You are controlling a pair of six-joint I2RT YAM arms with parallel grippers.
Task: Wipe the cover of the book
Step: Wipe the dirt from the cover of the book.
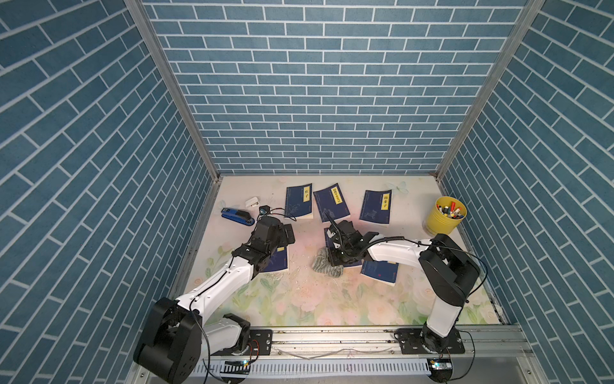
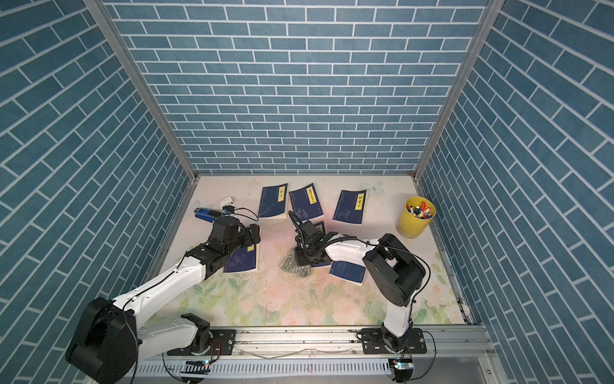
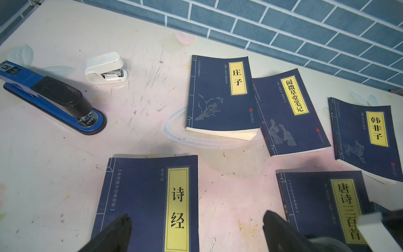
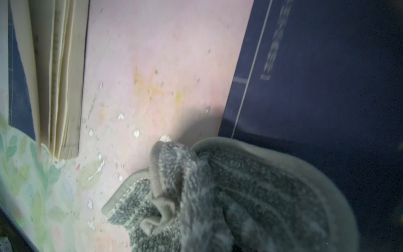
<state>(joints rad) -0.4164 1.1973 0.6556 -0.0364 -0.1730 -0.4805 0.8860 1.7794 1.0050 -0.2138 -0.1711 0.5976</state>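
Note:
Several dark blue books with yellow title labels lie on the floral table. My right gripper [image 1: 339,257] is shut on a grey mottled cloth [image 1: 324,264] [image 4: 229,196], which covers its jaws in the right wrist view. The cloth rests over the left edge of the middle book [image 3: 316,200] [image 4: 316,76] and spills onto the table beside it. My left gripper [image 3: 197,219] hangs open and holds nothing, above the right edge of the left book [image 1: 277,259] [image 3: 148,192].
Three more books [image 1: 299,201] [image 1: 332,206] [image 1: 375,206] lie along the back, and another [image 1: 378,271] sits under the right forearm. A yellow cup of pens [image 1: 445,216] stands at the back right. A blue stapler [image 1: 237,216] and a white stapler [image 1: 252,201] lie at the back left. White crumbs dot the table.

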